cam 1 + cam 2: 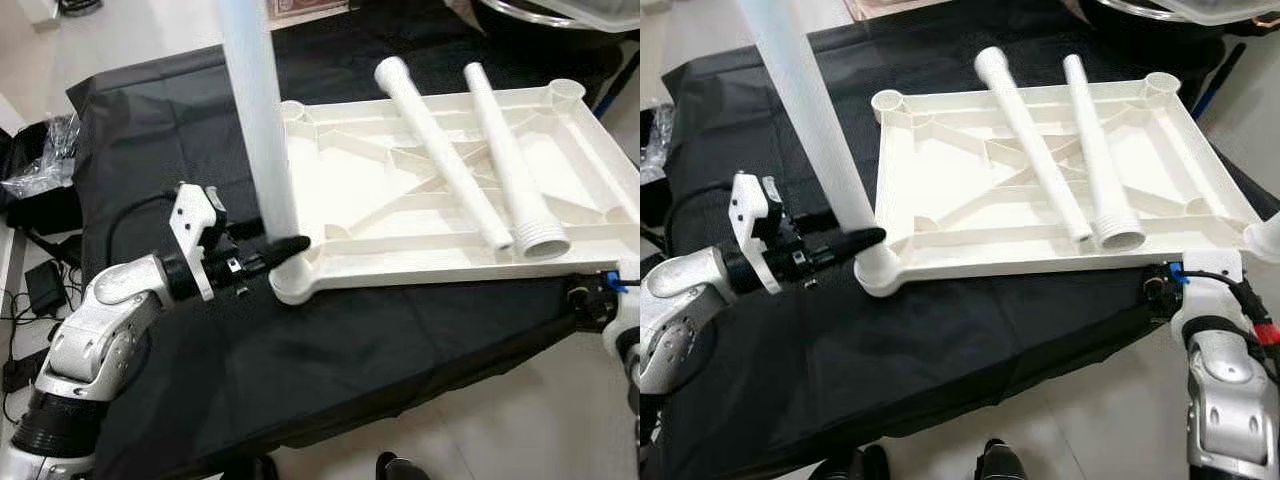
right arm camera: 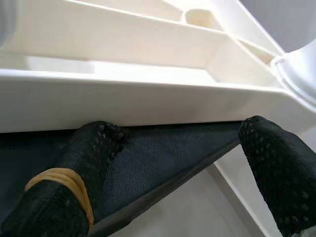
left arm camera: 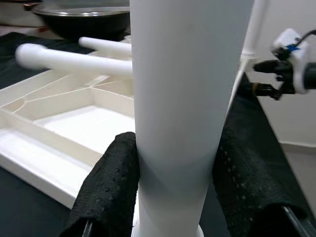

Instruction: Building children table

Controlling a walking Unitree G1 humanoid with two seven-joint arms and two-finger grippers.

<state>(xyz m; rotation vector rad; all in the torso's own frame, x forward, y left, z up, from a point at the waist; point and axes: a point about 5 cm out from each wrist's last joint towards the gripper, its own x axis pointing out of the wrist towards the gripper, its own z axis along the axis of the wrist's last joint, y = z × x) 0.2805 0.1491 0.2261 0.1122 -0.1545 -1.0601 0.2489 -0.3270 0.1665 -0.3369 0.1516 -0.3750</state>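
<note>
Your left claw (image 1: pixel 285 247) gripped the upright leg (image 1: pixel 262 130) at its corner socket — you needed to keep it plumb while twisting. Your right claw (image 2: pixel 182 163) sat spread wide at the table panel's (image 1: pixel 1040 258) edge — steadying it would have helped.

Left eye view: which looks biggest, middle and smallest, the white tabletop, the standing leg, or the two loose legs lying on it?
1. Upside-down tabletop, biggest.
2. Standing leg, held by the left gripper; it looks wide, but it is nearer the camera and cut off at the top.
3. The two loose legs look about alike, so I won't rank them.
</note>
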